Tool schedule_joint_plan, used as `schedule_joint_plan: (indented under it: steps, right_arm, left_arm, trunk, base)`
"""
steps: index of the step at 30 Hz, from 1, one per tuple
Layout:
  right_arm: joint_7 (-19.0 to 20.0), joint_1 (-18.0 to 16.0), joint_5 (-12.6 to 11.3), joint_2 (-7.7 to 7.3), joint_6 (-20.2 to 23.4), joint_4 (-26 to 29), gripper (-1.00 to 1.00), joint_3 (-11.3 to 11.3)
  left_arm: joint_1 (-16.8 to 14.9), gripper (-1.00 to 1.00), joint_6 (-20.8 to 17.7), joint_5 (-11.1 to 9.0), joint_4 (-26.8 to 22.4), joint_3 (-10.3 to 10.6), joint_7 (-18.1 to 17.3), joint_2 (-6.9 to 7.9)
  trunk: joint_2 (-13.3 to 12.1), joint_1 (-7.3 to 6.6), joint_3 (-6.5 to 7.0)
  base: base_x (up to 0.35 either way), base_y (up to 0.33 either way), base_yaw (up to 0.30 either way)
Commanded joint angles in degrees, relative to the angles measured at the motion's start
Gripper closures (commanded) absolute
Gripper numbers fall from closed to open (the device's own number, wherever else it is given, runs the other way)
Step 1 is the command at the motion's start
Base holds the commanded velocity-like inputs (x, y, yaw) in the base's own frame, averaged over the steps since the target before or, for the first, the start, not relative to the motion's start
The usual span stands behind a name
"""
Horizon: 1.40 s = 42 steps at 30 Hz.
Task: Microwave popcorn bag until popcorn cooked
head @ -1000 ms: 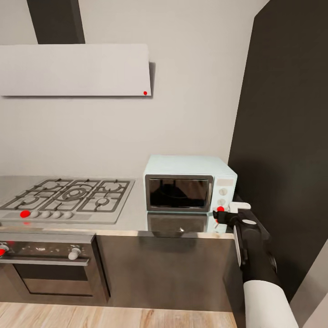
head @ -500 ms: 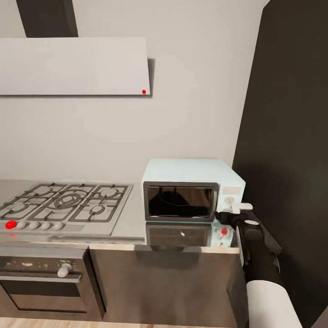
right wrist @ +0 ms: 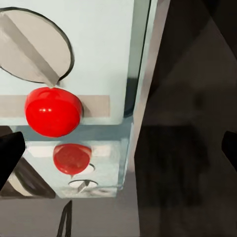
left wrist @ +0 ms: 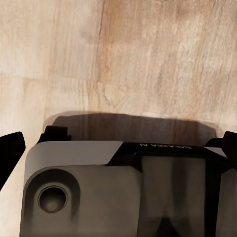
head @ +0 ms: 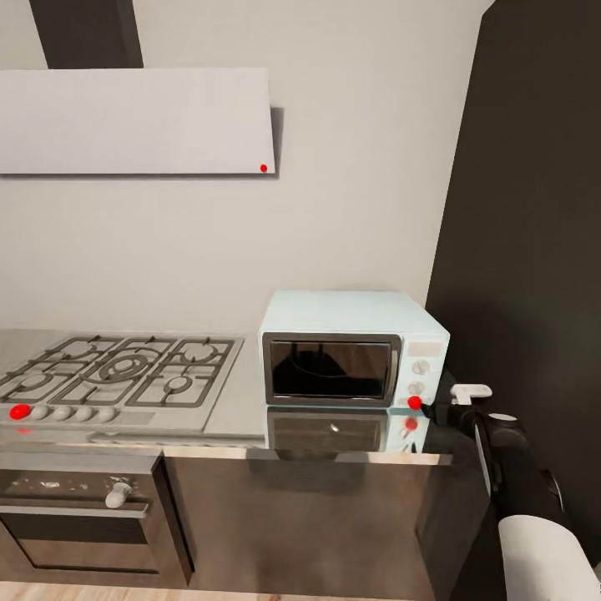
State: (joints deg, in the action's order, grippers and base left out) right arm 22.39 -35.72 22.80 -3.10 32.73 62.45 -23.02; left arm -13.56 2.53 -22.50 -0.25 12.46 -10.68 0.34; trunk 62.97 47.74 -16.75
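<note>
Right gripper (head: 437,409) now beside microwave (head: 351,349)

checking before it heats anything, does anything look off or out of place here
Nothing looks spilled, tilted or damaged. The microwave sits square on the countertop with its door shut, next to the hob. The right end effector hovers by the red button.

wall: pale (head: 351,167) | hood: grey (head: 133,121) | floor: wood (left wrist: 148,54)
</note>
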Motion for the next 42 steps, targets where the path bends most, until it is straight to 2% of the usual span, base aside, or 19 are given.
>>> schedule_joint_plan:
  steps: [1, 2, 3, 10, 13, 17, 19, 25, 30, 42]
  right_arm:
    - [0.5, -0.1, 0.6, 0.12, 0.1, 0.1, -1.0, -0.1]
    - [0.5, -0.1, 0.6, 0.18, 0.1, 0.1, -1.0, -0.1]
    - [0.5, -0.1, 0.7, 0.22, 0.1, 0.1, 1.0, -0.1]
    - [0.5, -0.1, 0.8, 0.53, 0.1, -0.1, 1.0, 0.0]
    - [0.4, -0.1, 0.8, 0.65, -0.4, -2.5, 1.0, 0.0]
    - [-0.3, 0.0, 0.7, 0.7, -5.9, -3.7, 1.0, -0.1]
    - [-0.8, 0.0, 0.7, 1.26, -7.0, -3.8, 1.0, -0.1]
    - [-0.8, -0.1, 0.5, 1.59, -7.2, -3.8, 1.0, 0.0]
    - [-0.8, -0.1, 0.5, 2.67, -7.2, -3.8, 1.0, -0.1]
    - [-1.0, -0.1, 0.6, 2.48, -7.3, -5.8, 1.0, -0.2]
  left_arm:
    - [0.0, -1.0, 0.2, -0.5, 0.1, 0.5, -0.2, 0.01]
    - [0.0, -1.0, 0.2, -0.5, 0.1, 0.5, -0.2, 0.01]
    - [0.0, -1.0, 0.2, -0.5, 0.1, 0.5, -0.2, 0.01]
    - [0.0, -1.0, 0.2, -0.5, 0.1, 0.5, -0.2, -0.03]
    - [0.0, -1.0, 0.2, -0.5, 0.1, 0.5, -0.2, -0.05]
    - [0.0, -1.0, 0.2, -0.5, 0.1, 0.5, -0.2, -0.06]
    - [0.0, -1.0, 0.2, -0.5, 0.1, 0.5, -0.2, -0.05]
    - [0.0, -1.0, 0.2, -0.2, 0.1, 0.6, -0.2, -0.08]
    - [0.0, -1.0, 0.2, -0.7, 0.1, 0.5, -0.2, 0.05]
    - [0.0, -1.0, 0.2, -0.7, 0.1, 0.4, -0.2, 0.1]
  trunk:
    - [0.0, 0.0, -0.07]
    - [0.0, 0.0, -0.07]
    - [0.0, 0.0, -0.07]
    - [0.0, 0.0, -0.07]
    - [0.0, 0.0, -0.07]
    - [0.0, 0.0, -0.07]
    - [0.0, 0.0, -0.07]
    - [0.0, 0.0, -0.07]
    - [0.0, 0.0, -0.07]
    - [0.0, 0.0, -0.07]
  base:
    - [0.0, 0.0, 0.0]
    - [0.0, 0.0, 0.0]
    - [0.0, 0.0, 0.0]
    - [0.0, 0.0, 0.0]
    - [0.0, 0.0, 0.0]
    - [0.0, 0.0, 0.0]
    - [0.0, 0.0, 0.0]
    - [0.0, 0.0, 0.0]
    - [0.039, 0.014, 0.0]
    - [0.142, 0.081, 0.0]
